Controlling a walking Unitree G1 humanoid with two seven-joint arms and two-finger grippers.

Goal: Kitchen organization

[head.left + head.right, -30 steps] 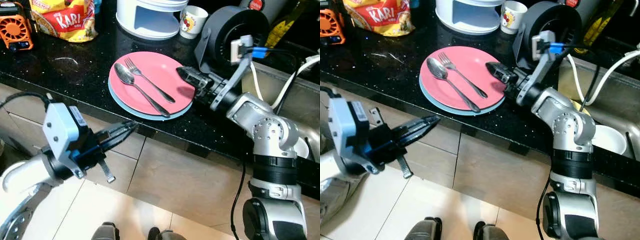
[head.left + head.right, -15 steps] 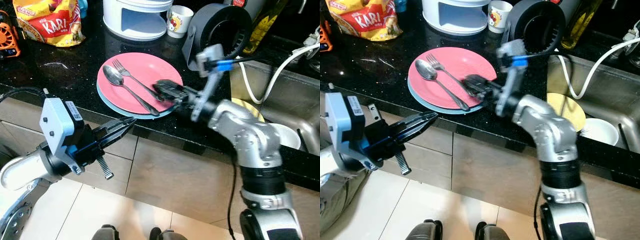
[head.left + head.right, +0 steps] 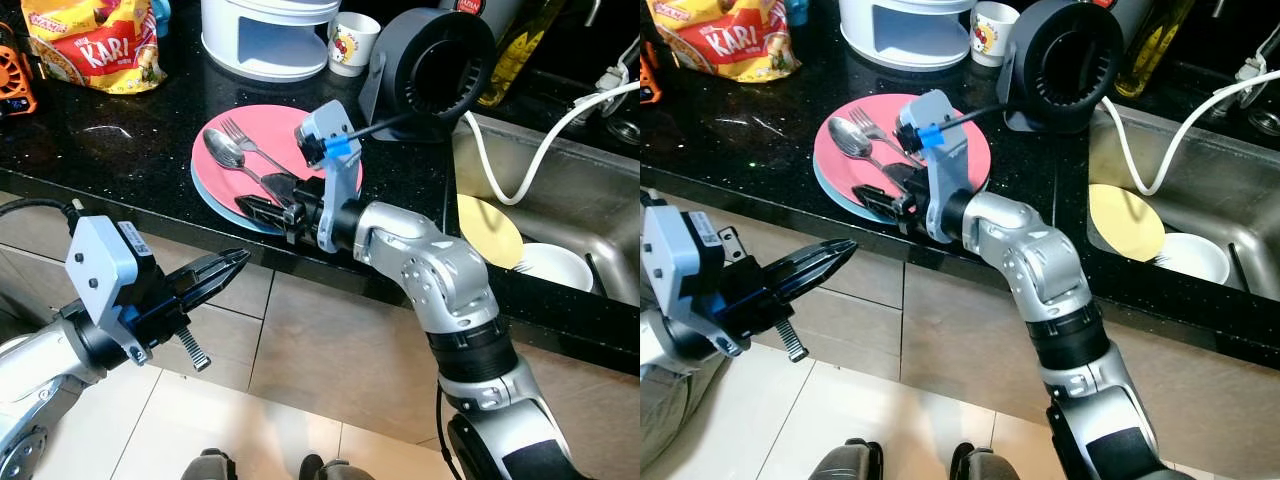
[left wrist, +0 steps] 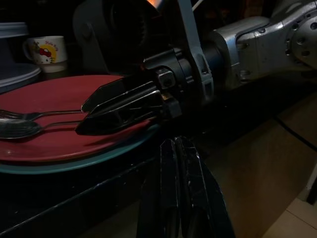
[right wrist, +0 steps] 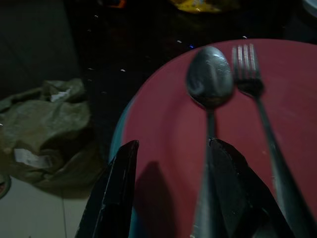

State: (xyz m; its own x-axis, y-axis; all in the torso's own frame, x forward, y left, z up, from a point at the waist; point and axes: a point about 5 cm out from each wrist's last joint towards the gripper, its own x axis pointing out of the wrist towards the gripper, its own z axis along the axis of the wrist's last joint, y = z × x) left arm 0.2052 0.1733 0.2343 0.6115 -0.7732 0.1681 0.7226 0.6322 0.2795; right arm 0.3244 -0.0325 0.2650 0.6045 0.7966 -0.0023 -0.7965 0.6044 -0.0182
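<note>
A pink plate (image 3: 285,125) lies stacked on a blue plate (image 3: 213,202) near the front edge of the black counter (image 3: 110,170). On it rest a spoon (image 3: 222,148) and a fork (image 3: 236,130), side by side. My right gripper (image 3: 248,206) reaches across the plate's near edge, fingers pointing left and open. In the right wrist view the spoon (image 5: 210,79) has its handle running along one finger (image 5: 237,188), with the fork (image 5: 247,69) beside it. My left gripper (image 3: 240,258) is held level and shut, slightly above counter height, in front of the counter edge.
Behind the plates stand a white container (image 3: 265,35), a mug (image 3: 345,42) and a dark round appliance (image 3: 435,60). A yellow snack bag (image 3: 95,45) lies far left. The sink (image 3: 590,190) at right holds a yellow plate (image 3: 488,230), a white bowl (image 3: 555,268) and a hose (image 3: 520,165).
My right arm has swung leftwards from the plate's right rim across to its near edge, beside the spoon handle. The left gripper has sunk a little. The camera has shifted.
</note>
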